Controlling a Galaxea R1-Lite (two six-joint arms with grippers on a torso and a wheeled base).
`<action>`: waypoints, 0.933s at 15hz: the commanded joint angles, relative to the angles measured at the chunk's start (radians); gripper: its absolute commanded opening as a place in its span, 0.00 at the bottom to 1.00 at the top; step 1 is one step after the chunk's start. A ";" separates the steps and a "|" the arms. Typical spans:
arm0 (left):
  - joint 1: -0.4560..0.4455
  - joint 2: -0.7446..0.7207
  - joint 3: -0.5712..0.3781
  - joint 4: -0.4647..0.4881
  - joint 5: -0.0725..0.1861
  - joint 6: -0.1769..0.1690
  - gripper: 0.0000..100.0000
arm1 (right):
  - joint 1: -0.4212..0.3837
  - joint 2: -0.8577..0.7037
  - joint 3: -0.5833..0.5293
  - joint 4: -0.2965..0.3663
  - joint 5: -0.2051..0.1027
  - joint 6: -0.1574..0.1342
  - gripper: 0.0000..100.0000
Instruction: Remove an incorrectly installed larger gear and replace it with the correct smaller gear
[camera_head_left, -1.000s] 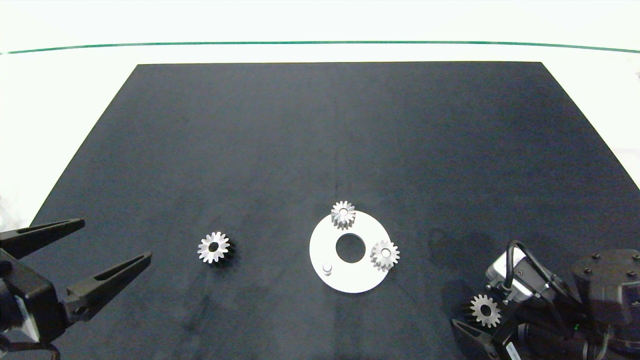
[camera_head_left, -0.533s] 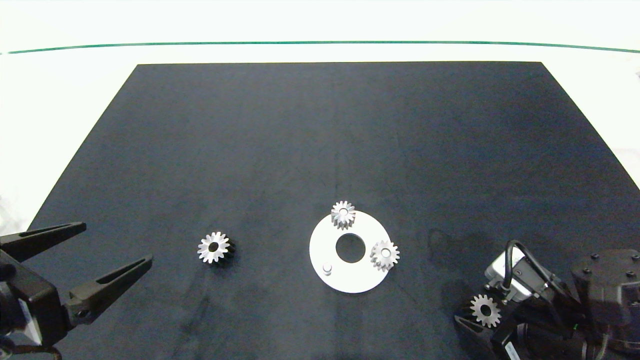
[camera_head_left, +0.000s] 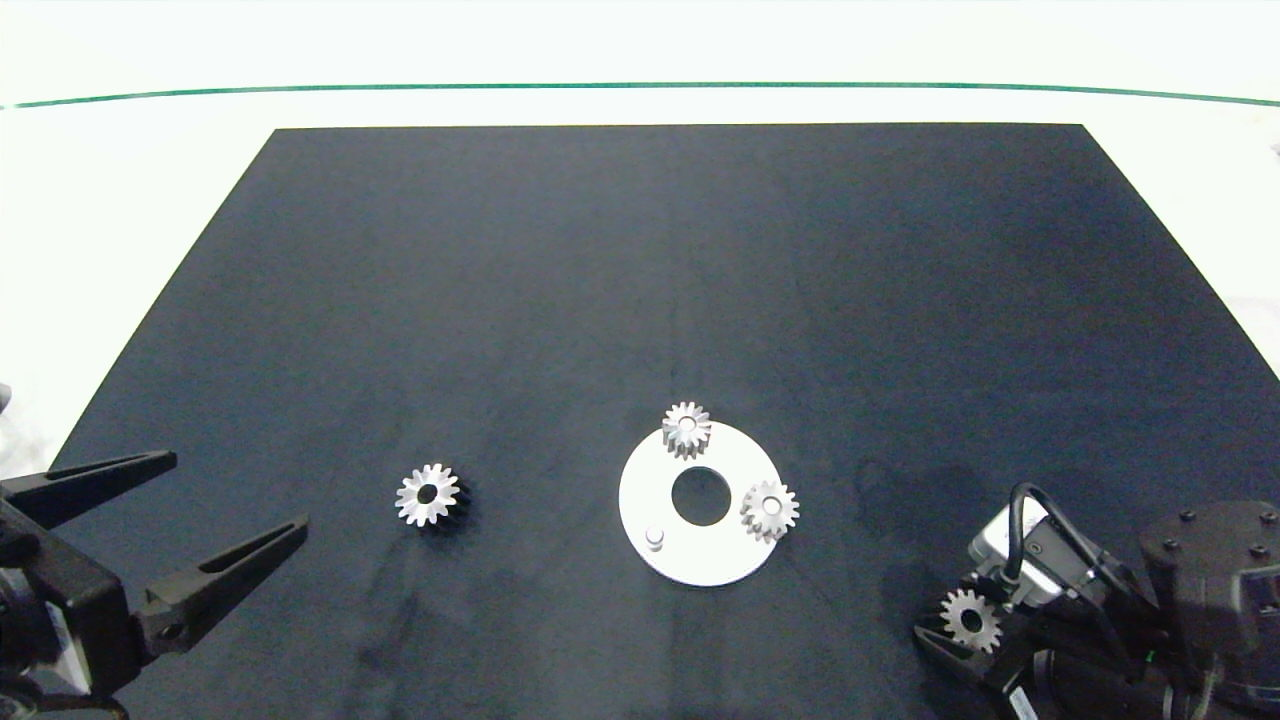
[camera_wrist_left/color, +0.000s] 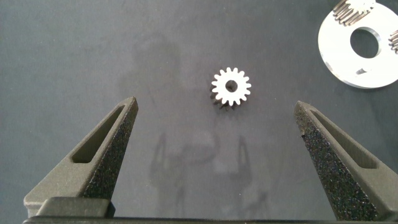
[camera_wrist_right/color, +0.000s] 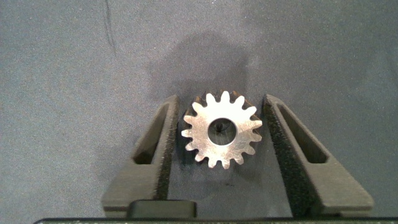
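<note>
Black matting covers the table (camera_head_left: 640, 250), with a white disc plate (camera_head_left: 668, 500) near its front edge carrying two gears and one bare peg (camera_head_left: 654, 538). That empty peg is presumably why the right gripper (camera_head_left: 975, 640) holds the smaller gear (camera_wrist_right/color: 221, 129), its jaws pinching the teeth from both sides. The larger gear (camera_head_left: 427, 494) lies flat on the mat, left of the plate. The left gripper (camera_wrist_left/color: 216, 134) hovers near it, jaws spread wide.

Larger gear (camera_head_left: 427, 495) lies left of the plate (camera_head_left: 690, 560); two gears (camera_head_left: 687, 429) sit on it.
</note>
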 joint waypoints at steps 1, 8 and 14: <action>0.001 0.003 0.000 -0.002 0.001 0.000 1.00 | 0.000 0.002 0.002 -0.002 -0.002 0.000 0.47; -0.001 0.004 0.000 -0.002 0.001 0.000 1.00 | 0.002 0.002 0.000 -0.002 0.001 0.003 0.33; -0.001 0.004 0.000 -0.001 -0.001 0.000 1.00 | 0.002 0.000 0.013 -0.003 0.003 0.003 0.21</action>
